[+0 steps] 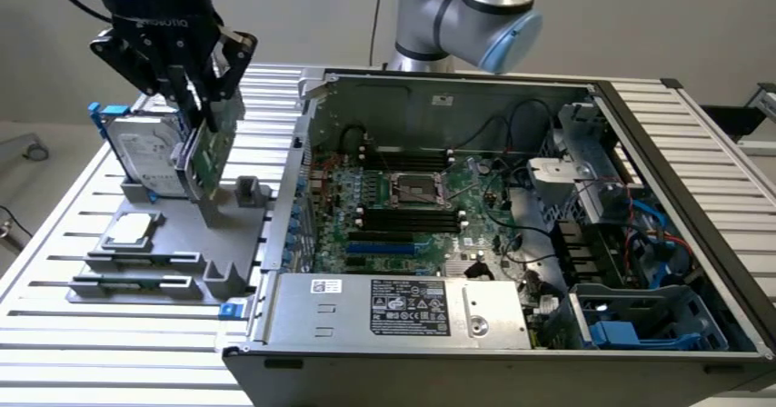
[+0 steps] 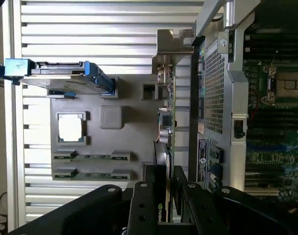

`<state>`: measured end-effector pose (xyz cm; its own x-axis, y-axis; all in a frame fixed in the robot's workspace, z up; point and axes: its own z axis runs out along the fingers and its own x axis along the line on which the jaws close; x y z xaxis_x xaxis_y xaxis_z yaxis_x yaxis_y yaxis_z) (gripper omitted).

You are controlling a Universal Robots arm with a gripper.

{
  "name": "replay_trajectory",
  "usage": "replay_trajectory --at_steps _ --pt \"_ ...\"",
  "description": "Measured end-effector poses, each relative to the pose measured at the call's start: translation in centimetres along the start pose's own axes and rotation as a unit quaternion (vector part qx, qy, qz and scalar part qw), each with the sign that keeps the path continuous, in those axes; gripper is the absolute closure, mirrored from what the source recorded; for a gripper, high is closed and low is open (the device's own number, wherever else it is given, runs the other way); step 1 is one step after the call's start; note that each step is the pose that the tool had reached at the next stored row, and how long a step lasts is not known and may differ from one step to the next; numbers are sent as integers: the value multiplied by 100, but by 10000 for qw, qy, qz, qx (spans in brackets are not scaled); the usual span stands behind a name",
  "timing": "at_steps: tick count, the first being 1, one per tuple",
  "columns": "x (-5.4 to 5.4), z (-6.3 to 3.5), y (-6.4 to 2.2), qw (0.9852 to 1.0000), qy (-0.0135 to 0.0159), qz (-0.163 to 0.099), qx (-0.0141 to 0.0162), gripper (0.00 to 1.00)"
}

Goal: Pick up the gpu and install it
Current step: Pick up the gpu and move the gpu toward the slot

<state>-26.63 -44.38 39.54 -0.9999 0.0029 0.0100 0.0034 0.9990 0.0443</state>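
A ribbed metal table [image 1: 54, 212] [image 2: 105, 29] spans the exterior view, and at nine o'clock on it sits a grey parts fixture [image 1: 182, 243] [image 2: 134, 122]. At the fixture's ten o'clock end a silver hard drive [image 1: 136, 153] [image 2: 56, 73] in a blue frame stands on edge. Just beside it, towards three o'clock, the gpu [image 1: 209, 157] [image 2: 166, 132] stands upright on its long edge, with its green board towards the computer case and its silver bracket at the far end. Whether its lower edge rests in the fixture I cannot tell. In front of these, at eight o'clock, a small square silver CPU chip [image 1: 131, 230] [image 2: 70, 126] lies flat, with two memory sticks [image 1: 134, 262] [image 2: 90, 157] lying nearer the camera. The gripper [image 1: 200, 98] [image 2: 161, 200] hangs at eleven o'clock and points straight down over the card. Its black fingers [image 1: 224, 66] [image 2: 141, 205] are mostly closed and press on both faces of the gpu's top edge, so the card is clamped between them. The hard drive crowds the card on one side and the wall of the open computer case [image 1: 294, 166] [image 2: 212, 73] stands close on the other. From centre to four o'clock the case lies on its side, showing the motherboard [image 1: 412, 198] [image 2: 276, 98] and a silver power supply [image 1: 401, 309] at six o'clock. At twelve o'clock the arm's [image 1: 479, 12] blue and silver joint rises behind the case.
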Motion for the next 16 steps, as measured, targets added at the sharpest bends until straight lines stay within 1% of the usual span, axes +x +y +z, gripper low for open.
replay_trajectory --at_steps 1,10,16 --pt "-37 -24 -3 10000 1 -2 -2 74" --pt "-443 -124 -34 10000 10 -2 -1 74" --pt "-716 -247 -56 10000 31 -2 -2 74"
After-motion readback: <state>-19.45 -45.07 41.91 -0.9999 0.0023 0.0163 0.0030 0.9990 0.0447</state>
